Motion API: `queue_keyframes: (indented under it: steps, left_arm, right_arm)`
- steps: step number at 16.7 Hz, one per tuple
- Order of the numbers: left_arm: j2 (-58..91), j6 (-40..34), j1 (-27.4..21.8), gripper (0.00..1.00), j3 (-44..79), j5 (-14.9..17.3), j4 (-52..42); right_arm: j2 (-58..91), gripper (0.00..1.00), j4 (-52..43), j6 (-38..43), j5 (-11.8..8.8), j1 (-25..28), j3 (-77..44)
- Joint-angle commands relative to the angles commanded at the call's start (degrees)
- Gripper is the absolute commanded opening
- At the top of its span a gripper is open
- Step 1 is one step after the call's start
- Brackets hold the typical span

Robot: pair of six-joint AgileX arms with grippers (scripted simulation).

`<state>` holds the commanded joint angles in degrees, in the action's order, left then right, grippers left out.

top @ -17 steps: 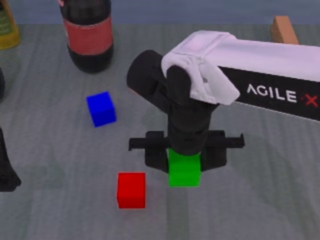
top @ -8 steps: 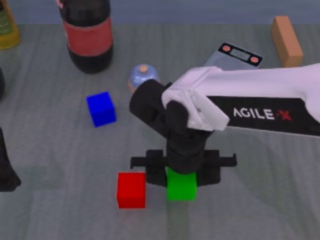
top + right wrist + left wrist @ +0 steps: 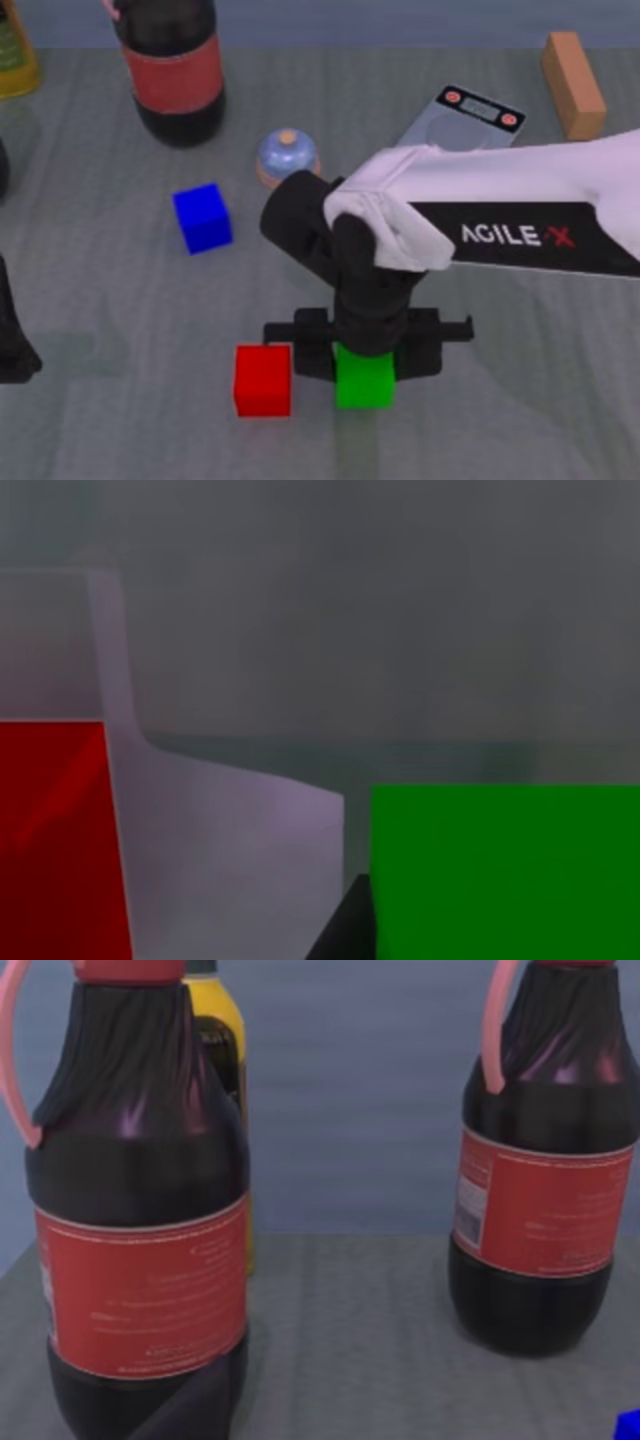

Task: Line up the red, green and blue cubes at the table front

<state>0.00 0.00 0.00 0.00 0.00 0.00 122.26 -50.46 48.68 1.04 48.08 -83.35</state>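
The red cube (image 3: pixel 262 380) rests near the front of the table (image 3: pixel 520 410). Just to its right, a small gap away, is the green cube (image 3: pixel 364 384), with my right gripper (image 3: pixel 365 370) shut on it from above. The right wrist view shows the green cube (image 3: pixel 505 870) close up with a dark finger (image 3: pixel 340 930) against its side, and the red cube (image 3: pixel 55 840) beside it. The blue cube (image 3: pixel 202 217) lies alone farther back on the left; one corner of the blue cube (image 3: pixel 630 1426) shows in the left wrist view. My left arm (image 3: pixel 12 340) is parked at the left edge.
A cola bottle (image 3: pixel 172 70) and a yellow bottle (image 3: pixel 14 50) stand at the back left. A small bell (image 3: pixel 288 155), a grey scale (image 3: pixel 470 118) and a tan wooden block (image 3: pixel 573 85) lie behind the right arm. The left wrist view faces two cola bottles (image 3: pixel 140 1220).
My right gripper has carried the green cube toward the table front and closer to the red cube. The arm's shift has uncovered the bell and the scale.
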Motion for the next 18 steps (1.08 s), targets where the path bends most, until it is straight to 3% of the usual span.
queue_keyframes:
  steps: [10, 18]
  left_arm:
    - [0.0, 0.0, 0.0, 1.0, 0.0, 0.0, 0.0]
    - [0.0, 0.0, 0.0, 1.0, 0.0, 0.0, 0.0]
  right_arm:
    - [0.0, 0.98, 0.0, 0.0, 0.0, 0.0, 0.0]
    - [0.0, 1.0, 0.0, 0.0, 0.0, 0.0, 0.0]
